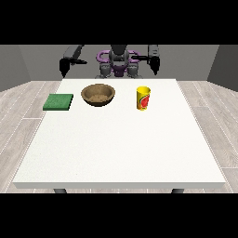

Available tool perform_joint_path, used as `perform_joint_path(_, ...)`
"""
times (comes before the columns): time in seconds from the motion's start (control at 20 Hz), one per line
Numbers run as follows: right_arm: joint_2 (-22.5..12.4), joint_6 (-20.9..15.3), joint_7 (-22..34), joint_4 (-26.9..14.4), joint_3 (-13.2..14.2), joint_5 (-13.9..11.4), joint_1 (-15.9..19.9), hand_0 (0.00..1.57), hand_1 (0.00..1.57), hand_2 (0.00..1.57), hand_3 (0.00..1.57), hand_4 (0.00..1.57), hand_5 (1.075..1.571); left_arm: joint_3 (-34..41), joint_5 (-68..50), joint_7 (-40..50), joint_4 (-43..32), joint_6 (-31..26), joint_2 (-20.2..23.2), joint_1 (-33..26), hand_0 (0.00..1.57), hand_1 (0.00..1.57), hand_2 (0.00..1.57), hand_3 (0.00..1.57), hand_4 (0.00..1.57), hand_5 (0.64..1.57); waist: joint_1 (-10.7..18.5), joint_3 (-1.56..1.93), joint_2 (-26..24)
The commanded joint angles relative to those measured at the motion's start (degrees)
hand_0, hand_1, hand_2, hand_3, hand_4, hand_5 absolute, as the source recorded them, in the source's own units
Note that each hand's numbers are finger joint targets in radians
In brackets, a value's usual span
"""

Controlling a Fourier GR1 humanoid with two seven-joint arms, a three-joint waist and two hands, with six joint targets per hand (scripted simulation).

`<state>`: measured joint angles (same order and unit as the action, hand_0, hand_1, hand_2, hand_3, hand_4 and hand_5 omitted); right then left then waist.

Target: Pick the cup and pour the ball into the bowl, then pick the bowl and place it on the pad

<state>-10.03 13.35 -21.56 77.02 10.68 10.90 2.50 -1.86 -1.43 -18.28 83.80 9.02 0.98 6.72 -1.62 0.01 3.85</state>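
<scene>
A yellow cup (143,98) with a red mark stands upright on the white table (121,148), right of centre at the back. Whatever it holds is hidden from here. A brown wooden bowl (98,94) sits to its left. Further left, near the table's edge, lies a flat green pad (58,102). Both hands hang behind the table's far edge, well away from all three things: the hand at the view's left (63,69) and the hand at the view's right (155,68). Their fingers point inward.
The robot's torso (119,62) stands behind the far edge of the table. Wooden floor surrounds the table on all sides.
</scene>
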Motion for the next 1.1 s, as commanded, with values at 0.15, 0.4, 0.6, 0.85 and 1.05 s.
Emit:
perform_joint_path(0.15, -1.04, -0.08, -5.61, -7.12, 1.49, -0.94, 9.65, 0.00, 0.00, 0.00, 0.00, 0.00, 1.551, 5.20, -0.44, -7.46, -10.92, -0.63, 1.71, 11.23, 0.00, 0.00, 0.00, 0.00, 0.00, 1.448, -0.30, -0.01, 8.29)
perform_joint_path(0.4, -2.29, 4.14, -18.18, -16.32, 3.25, -1.65, 10.65, 0.00, 0.00, 0.00, 0.00, 0.00, 1.548, 8.31, -0.81, -7.99, -12.84, 0.73, 3.94, 17.48, 0.00, 0.00, 0.00, 0.00, 0.00, 1.465, -0.48, 0.06, 15.23)
perform_joint_path(0.6, -4.23, 6.44, -13.55, -12.04, 3.24, 0.99, 14.70, 0.00, 0.00, 0.00, 0.00, 0.00, 1.548, 14.75, -3.53, -15.95, -23.56, -0.95, 7.49, 22.53, 0.00, 0.00, 0.00, 0.00, 0.00, 1.415, -4.73, -0.05, 18.15)
perform_joint_path(0.85, -1.26, 4.89, -20.17, -18.07, 1.30, -2.82, 12.87, 0.00, 0.00, 0.00, 0.00, 0.00, 1.547, 14.69, -3.47, -18.77, -30.08, -0.78, 6.54, 23.97, 0.00, 0.00, 0.00, 0.00, 0.00, 1.410, -4.21, -0.01, 17.52)
perform_joint_path(1.05, -4.32, 7.95, -25.34, -21.02, 3.12, -2.44, 13.84, 0.00, 0.00, 0.00, 0.00, 0.00, 1.548, 16.57, -4.26, -23.43, -33.13, -2.43, 8.92, 25.58, 0.00, 0.00, 0.00, 0.00, 0.00, 1.393, -4.68, 0.01, 21.48)
